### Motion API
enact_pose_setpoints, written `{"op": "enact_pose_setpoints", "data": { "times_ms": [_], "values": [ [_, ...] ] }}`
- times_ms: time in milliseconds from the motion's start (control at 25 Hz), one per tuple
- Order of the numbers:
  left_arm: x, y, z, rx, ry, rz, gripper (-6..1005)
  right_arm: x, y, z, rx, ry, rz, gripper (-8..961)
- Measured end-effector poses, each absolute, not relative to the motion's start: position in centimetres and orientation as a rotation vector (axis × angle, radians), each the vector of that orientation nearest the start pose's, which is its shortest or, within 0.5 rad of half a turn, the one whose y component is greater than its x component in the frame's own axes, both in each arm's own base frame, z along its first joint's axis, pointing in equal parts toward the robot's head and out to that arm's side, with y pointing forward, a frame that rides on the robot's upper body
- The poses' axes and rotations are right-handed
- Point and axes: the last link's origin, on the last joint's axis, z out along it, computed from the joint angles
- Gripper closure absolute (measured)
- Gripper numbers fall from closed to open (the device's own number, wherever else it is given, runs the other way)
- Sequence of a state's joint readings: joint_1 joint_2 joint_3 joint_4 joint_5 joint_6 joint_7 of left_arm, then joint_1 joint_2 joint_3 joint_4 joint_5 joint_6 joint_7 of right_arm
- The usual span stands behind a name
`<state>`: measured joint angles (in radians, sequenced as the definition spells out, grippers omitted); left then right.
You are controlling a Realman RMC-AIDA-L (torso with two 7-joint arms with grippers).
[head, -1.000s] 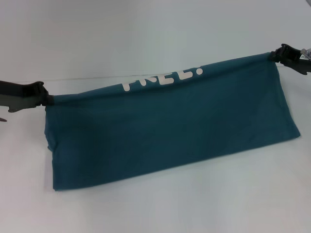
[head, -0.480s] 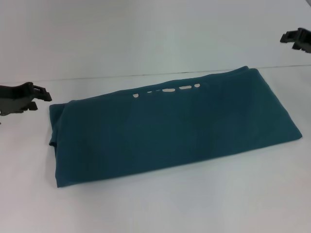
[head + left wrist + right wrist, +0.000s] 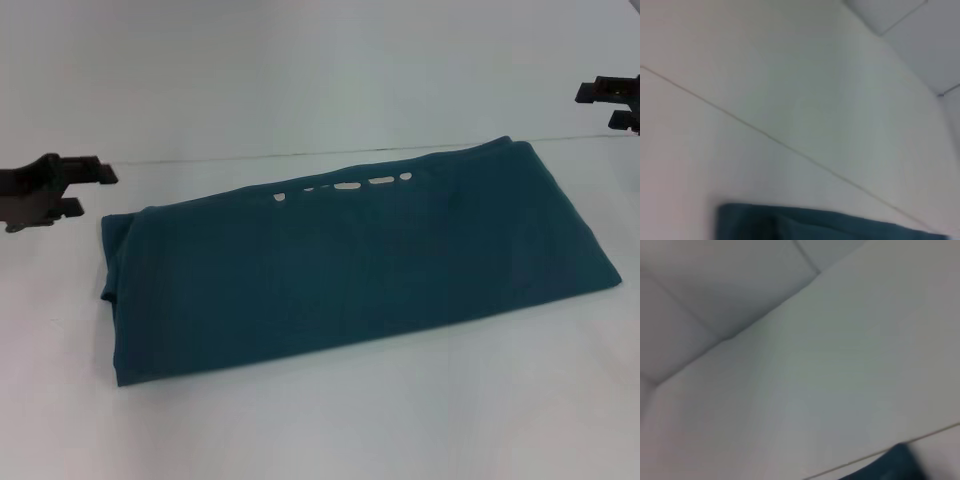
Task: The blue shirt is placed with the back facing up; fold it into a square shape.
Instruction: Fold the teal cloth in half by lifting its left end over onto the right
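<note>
Looking at: the blue shirt (image 3: 350, 265) lying flat on the white table (image 3: 330, 430), roughly mid-table, w/ the long side running left-right.
Shirt shape rn: it's sitting as a long folded band, not a square. Bits of white print (image 3: 345, 186) are peeking out along the far edge, so the shirt isn't actually plain.
Left gripper (image 3: 88, 187): I'm hovering it above the table just off the shirt's left end, fingers parted w/ a clear gap, gripping nothing.
Right gripper (image 3: 618, 104): I'm hanging it up near the far right, apart from the shirt's right corner; fingers spread too, nothing in them.
Wrist cams: both are only catching a sliver of teal cloth at the edge, no fingers showing.
Progress: I'm guessing abt halfway. The lengthwise fold is looking done and the layers are lying pretty neat.
Left to do: prob folding one short end over the other so the band is becoming a square.
</note>
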<state>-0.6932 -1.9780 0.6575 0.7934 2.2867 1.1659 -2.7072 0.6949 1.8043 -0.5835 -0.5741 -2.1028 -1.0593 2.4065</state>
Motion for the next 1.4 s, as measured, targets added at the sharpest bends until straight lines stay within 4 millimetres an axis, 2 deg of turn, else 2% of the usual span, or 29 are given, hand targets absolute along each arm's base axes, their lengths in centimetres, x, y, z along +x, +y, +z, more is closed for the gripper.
{"op": "enact_pose_setpoints", "data": {
  "times_ms": [160, 240, 280, 320, 520, 640, 840, 1120, 1400],
  "values": [
    [-27.0, 40.8, 7.9, -1.853, -1.865, -0.789, 283, 30.5, 40.9, 13.8, -1.883, 1.597, 0.893, 197],
    [-27.2, 40.3, 7.7, -1.861, -1.880, -0.818, 282, 30.8, 39.1, 13.2, -1.936, 1.610, 0.954, 158],
    [-27.3, 39.7, 7.5, -1.869, -1.898, -0.852, 281, 31.0, 38.1, 12.8, -1.965, 1.619, 0.980, 164],
    [-27.8, 38.1, 6.8, -1.880, -1.945, -0.918, 281, 31.2, 37.0, 12.3, -1.994, 1.633, 0.997, 170],
    [-29.1, 35.0, 4.7, -1.856, -2.052, -1.016, 278, 32.3, 32.1, 9.6, -2.088, 1.713, 1.060, 194],
    [-30.1, 33.3, 3.3, -1.824, -2.104, -1.062, 277, 32.9, 30.1, 8.5, -2.086, 1.750, 1.087, 194],
    [-31.3, 31.7, 1.4, -1.764, -2.202, -1.070, 274, 33.2, 29.4, 8.1, -2.091, 1.770, 1.082, 193],
    [-32.8, 31.5, -1.0, -1.643, -2.250, -0.986, 271, 32.8, 30.6, 7.3, -2.113, 1.759, 1.029, 193],
    [-33.8, 31.5, -1.6, -1.590, -2.244, -0.937, 268, 32.5, 30.9, 6.9, -2.127, 1.767, 1.017, 194]
  ]
}}
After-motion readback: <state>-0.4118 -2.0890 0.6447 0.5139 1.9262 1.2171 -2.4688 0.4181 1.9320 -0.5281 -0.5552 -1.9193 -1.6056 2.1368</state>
